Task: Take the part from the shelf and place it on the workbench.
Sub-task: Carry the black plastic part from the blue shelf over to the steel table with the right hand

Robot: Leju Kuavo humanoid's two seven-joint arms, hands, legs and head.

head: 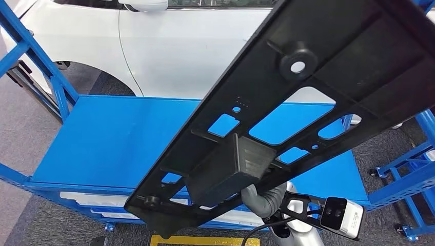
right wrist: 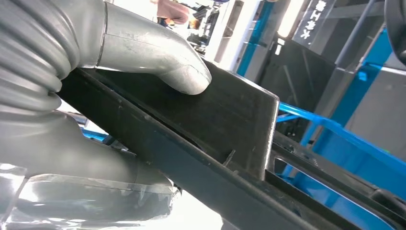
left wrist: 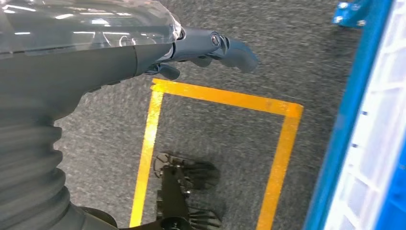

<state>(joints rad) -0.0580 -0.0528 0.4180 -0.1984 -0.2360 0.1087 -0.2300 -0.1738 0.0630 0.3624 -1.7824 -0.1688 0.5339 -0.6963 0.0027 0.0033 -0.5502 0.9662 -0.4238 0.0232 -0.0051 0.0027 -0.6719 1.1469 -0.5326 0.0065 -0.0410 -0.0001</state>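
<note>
Blue worktop [head: 113, 138] lies below your black part [head: 287, 107], whose long axis slants from near-left up to far-right. Your right robot hand [right wrist: 143, 52] grips it; your left robot hand [left wrist: 201, 48] hangs empty, fingers apart. White Chinese writing shows on a dark panel in the background.

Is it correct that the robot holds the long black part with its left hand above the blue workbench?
Not quite: the right hand holds the long black part above the blue workbench, as the right wrist view shows. The left hand hangs over the floor, holding nothing.
</note>
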